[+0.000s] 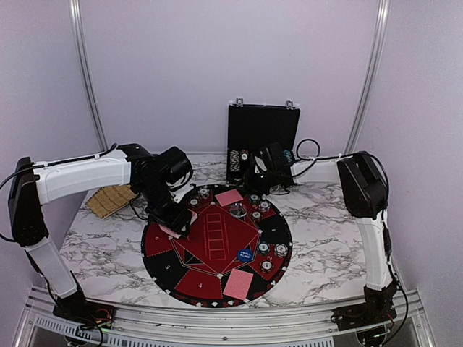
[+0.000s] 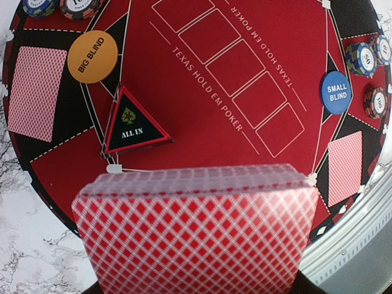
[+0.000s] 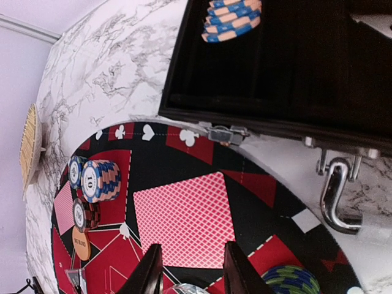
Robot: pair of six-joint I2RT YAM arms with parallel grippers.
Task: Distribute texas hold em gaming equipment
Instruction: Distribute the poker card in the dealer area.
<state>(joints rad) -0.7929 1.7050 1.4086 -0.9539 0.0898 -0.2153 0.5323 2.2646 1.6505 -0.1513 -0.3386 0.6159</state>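
Gripping red-backed playing-card deck in left fingers, right fingers parted, flat red-backed card at their twelve o'clock.

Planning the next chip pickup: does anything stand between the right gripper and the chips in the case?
Only the case's near wall, with its latch, stands between the right gripper and the blue-and-orange chips. A red-backed card lies flat on the mat under that path. Lifting over should probably clear both.

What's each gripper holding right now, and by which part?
Left gripper holds the deck of red-backed cards by its near end; the contact itself is out of view. Right gripper: jaws apart, nothing held.
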